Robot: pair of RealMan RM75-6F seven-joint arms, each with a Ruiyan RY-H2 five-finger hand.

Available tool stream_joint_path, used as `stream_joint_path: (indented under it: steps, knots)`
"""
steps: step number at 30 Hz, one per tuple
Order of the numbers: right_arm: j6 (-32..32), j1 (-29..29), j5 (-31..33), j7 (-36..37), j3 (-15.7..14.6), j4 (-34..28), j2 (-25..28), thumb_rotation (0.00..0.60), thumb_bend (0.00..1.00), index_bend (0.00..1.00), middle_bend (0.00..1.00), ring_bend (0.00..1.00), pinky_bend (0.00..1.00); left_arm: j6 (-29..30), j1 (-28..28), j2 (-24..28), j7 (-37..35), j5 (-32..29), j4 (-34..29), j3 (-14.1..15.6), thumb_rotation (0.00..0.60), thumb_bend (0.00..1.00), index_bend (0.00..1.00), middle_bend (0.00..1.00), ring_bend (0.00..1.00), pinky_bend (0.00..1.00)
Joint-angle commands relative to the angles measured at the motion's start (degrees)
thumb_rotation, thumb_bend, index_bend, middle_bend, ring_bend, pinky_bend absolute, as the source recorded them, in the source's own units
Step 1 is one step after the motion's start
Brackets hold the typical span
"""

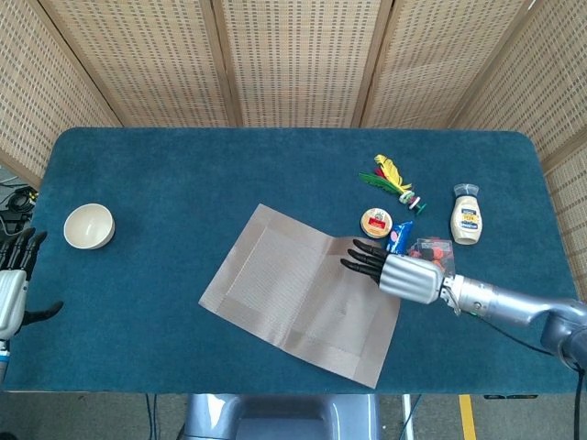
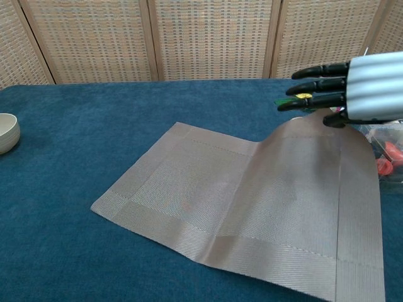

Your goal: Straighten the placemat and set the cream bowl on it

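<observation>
The woven placemat [image 1: 303,304] is seen lying skewed on the blue table [image 1: 183,165], near the front edge and right of centre. Its right edge is held up off the cloth by the right hand [image 1: 396,273], pinched between the thumb and the extended fingers [image 2: 315,85]; in the chest view the mat drapes down from that grip to the table. The cream bowl [image 1: 89,225] is found far off at the left, well apart from the mat. The left hand [image 1: 13,289] is seen at the left table edge with fingers spread, nothing in it. Just beyond the right hand, a small round tin [image 1: 374,222], a blue packet [image 1: 397,238], a mayonnaise bottle [image 1: 466,215] and a feathered shuttlecock [image 1: 393,179] are clustered.
</observation>
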Motion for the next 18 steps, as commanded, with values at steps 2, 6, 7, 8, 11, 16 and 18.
stream_joint_path:
  steps: [2,6,7,8,11,16,18]
  knots:
    - [-2.96,4.84,-0.2,1.33,2.19,6.23,-4.43,0.6,0.55,0.71,0.0,0.0,0.0,-0.43,-0.25,-0.1,0.05,-0.91,0.29,-0.34,0.6,0.0,0.0,0.0,0.0,0.0]
    - [-5.74,7.49,0.36,2.35,2.39,11.54,-7.84,0.6,0.54,0.71,0.0,0.0,0.0,-1.08,-0.6,-0.18,0.0,-2.02,0.69,-0.7,0.6,0.0,0.0,0.0,0.0,0.0]
    - [-6.15,7.71,0.53,2.64,2.32,12.38,-8.27,0.6,0.54,0.7,0.0,0.0,0.0,-1.18,-0.64,-0.18,-0.05,-2.19,0.75,-0.75,0.6,0.0,0.0,0.0,0.0,0.0]
    - [-6.53,7.88,0.69,2.93,2.21,13.27,-8.67,0.6,0.54,0.7,0.0,0.0,0.0,-1.28,-0.69,-0.18,-0.09,-2.39,0.83,-0.82,0.6,0.0,0.0,0.0,0.0,0.0]
    - [-6.73,7.83,1.14,4.28,1.51,16.52,-9.89,0.6,0.51,0.7,0.0,0.0,0.0,-1.82,-0.93,-0.23,-0.24,-3.14,1.15,-1.0,0.6,0.0,0.0,0.0,0.0,0.0]
    - [-4.68,7.2,1.96,5.43,0.59,22.28,-12.24,0.6,0.45,0.71,0.0,0.0,0.0,-2.47,-1.35,-0.47,0.26,-3.92,1.4,-1.08,0.6,0.0,0.0,0.0,0.0,0.0]
    - [-4.09,6.97,3.82,5.65,1.81,24.18,-13.33,0.6,0.32,0.62,0.0,0.0,0.0,-2.07,-1.31,-0.68,0.88,-3.3,1.11,-0.83,0.6,0.0,0.0,0.0,0.0,0.0]
